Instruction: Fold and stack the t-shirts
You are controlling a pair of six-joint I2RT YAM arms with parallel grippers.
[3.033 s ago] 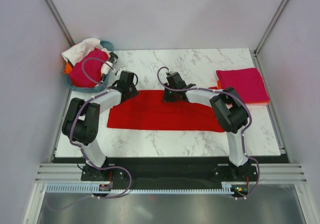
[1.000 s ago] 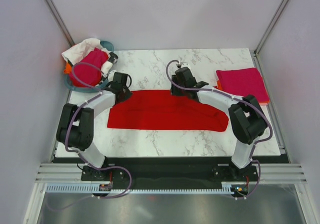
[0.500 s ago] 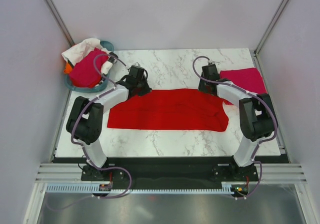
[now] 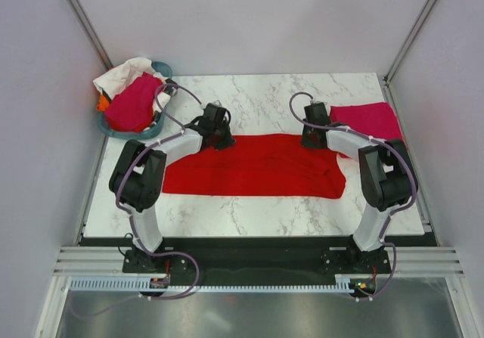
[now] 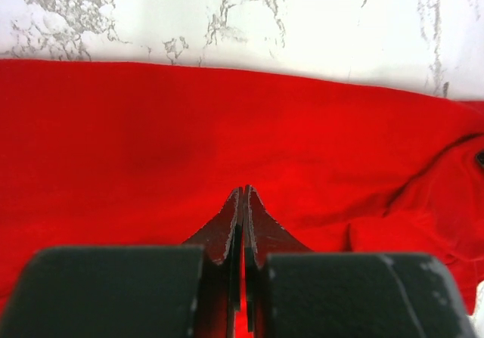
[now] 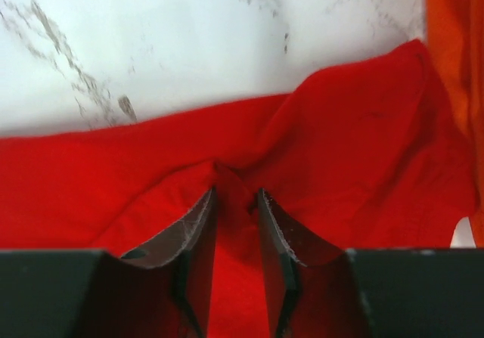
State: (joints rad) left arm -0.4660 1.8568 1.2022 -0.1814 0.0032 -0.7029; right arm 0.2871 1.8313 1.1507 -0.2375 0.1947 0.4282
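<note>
Across the middle of the marble table (image 4: 257,96), laid out as one long band: red t-shirt (image 4: 257,168), rumpled and rounded at the right end. At its far edge toward the left, left gripper (image 5: 243,193), fingers pressed tight together with the tips just above the red cloth. Impossible to tell whether any cloth is caught in the slit. At the far edge toward the right, right gripper (image 6: 236,194), fingers a narrow gap apart, pinching a raised fold of the red t-shirt. At the table's far left corner, teal tub (image 4: 113,130). Holds a loose heap: crumpled magenta-pink shirt (image 4: 134,102) on top, white shirt (image 4: 125,72) spilling over the far rim, scrap of orange cloth (image 4: 100,103) at the left rim. Near the far right corner, folded magenta-pink shirt (image 4: 370,119), flat on an orange shirt. In the right wrist view, orange shirt (image 6: 454,43) right beside the red t-shirt's corner, seemingly touching it.
</note>
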